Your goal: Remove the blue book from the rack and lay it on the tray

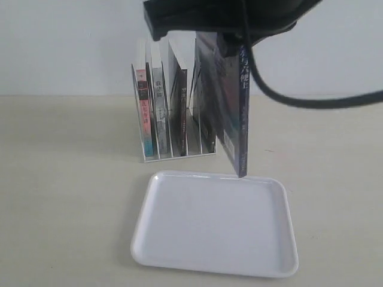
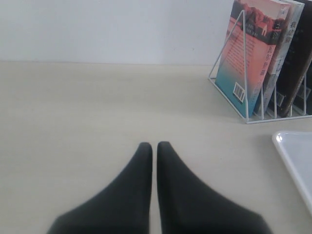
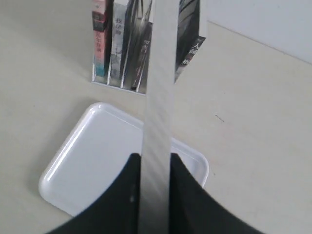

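My right gripper (image 1: 231, 43) is shut on the top of the blue book (image 1: 232, 113), which hangs upright, clear of the rack (image 1: 179, 153). The book's lower corner sits just over the far rim of the white tray (image 1: 215, 230). In the right wrist view the book's pale page edge (image 3: 160, 97) runs between the two black fingers of the right gripper (image 3: 156, 163), with the tray (image 3: 92, 156) below and the rack (image 3: 117, 82) beyond it. My left gripper (image 2: 154, 147) is shut on nothing, low over the bare table, left of the rack (image 2: 246, 105).
Four books stay in the rack: a pink-spined one (image 1: 142, 113), a grey one (image 1: 160, 110) and two black ones (image 1: 179, 107). A black cable (image 1: 311, 101) loops from the right arm. A tray corner (image 2: 297, 161) shows in the left wrist view.
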